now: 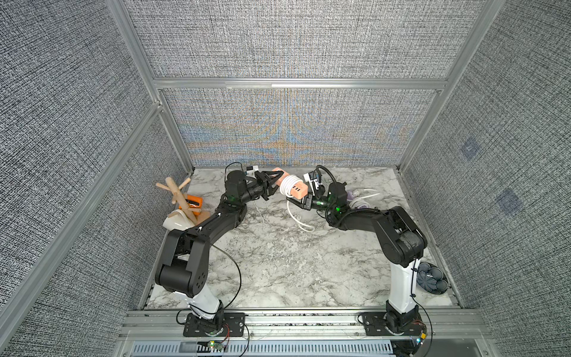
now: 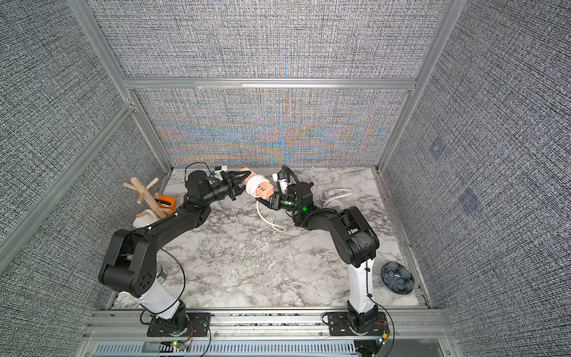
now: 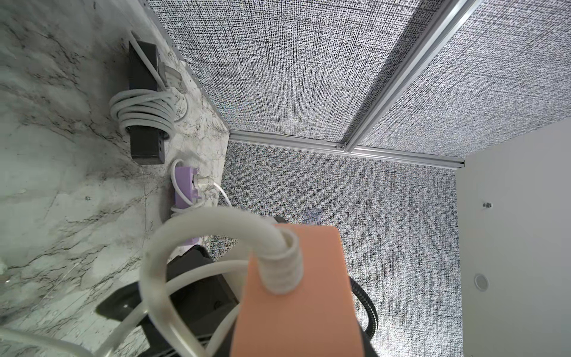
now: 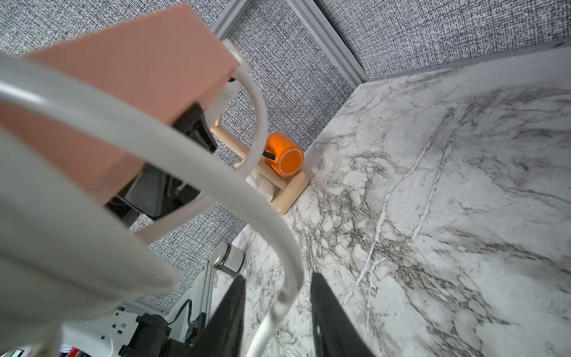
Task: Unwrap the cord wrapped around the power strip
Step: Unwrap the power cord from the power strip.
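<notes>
Hanging above the table point(image 1: 278, 262) near 12 o'clock, the power strip point(image 1: 297, 191) is clamped at one end by the left gripper point(image 1: 276, 183), with the cord point(image 1: 289, 184) coiled round it. The right gripper point(image 4: 278, 279) straddles the dangling cord, fingers apart and not pinching. A wooden rack point(image 1: 180, 197) stands at 9 o'clock. A purple strip point(image 1: 352, 195) lies at 2 o'clock, partly hidden behind the right arm.

Bright even light, soft shadows, moiré on back wall point(image 1: 287, 136), cord point(image 4: 77, 231) blurred close to wrist cameras
</notes>
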Available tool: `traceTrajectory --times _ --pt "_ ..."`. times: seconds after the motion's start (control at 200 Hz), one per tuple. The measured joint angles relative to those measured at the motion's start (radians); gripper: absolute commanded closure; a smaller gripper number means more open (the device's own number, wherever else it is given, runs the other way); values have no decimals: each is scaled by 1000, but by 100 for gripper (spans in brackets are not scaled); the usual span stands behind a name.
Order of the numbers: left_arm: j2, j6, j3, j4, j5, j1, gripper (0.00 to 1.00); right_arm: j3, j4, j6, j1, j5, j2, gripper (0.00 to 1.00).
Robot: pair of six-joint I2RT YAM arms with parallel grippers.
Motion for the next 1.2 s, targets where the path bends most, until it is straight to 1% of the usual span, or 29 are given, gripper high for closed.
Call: traceTrajectory --times 0.055,0.12,0.205,0.325,0.42,0.51,0.641,0.721,0.806,0.946,1.021,1.066,1.196 --pt "1 -7 -2 13 0 0 99 5 1 0 0 0 3 76" --pt "5 -16 -5 32 1 0 99 9 0 -1 -2 1 5 83" --pt "11 -26 -13 48 3 0 99 13 -2 -3 -6 4 2 88" --pt "16 -26 -37 63 11 13 99 11 -35 -28 -30 -7 -23 100" --pt "24 -17 -53 63 8 22 99 8 -83 -67 -58 -20 -58 100" --pt "34 0 -65 62 8 22 100 14 -166 -126 -83 -31 -100 100" --pt "40 41 -71 52 7 22 100 71 -351 -257 -102 -22 -159 100" --pt "57 61 -58 51 -3 23 100 108 -478 -348 -97 6 -196 100" --pt "89 64 -34 51 -14 23 100 112 -586 -433 -85 40 -242 100" --pt "132 79 16 31 -46 23 100 54 -720 -544 -60 105 -332 100" --pt "151 89 58 8 -85 25 100 21 -777 -587 -34 126 -373 100" --pt "164 91 82 3 -111 25 100 3 -802 -608 -19 142 -393 100" --pt "188 90 122 3 -134 22 99 -56 -836 -642 10 198 -422 100"
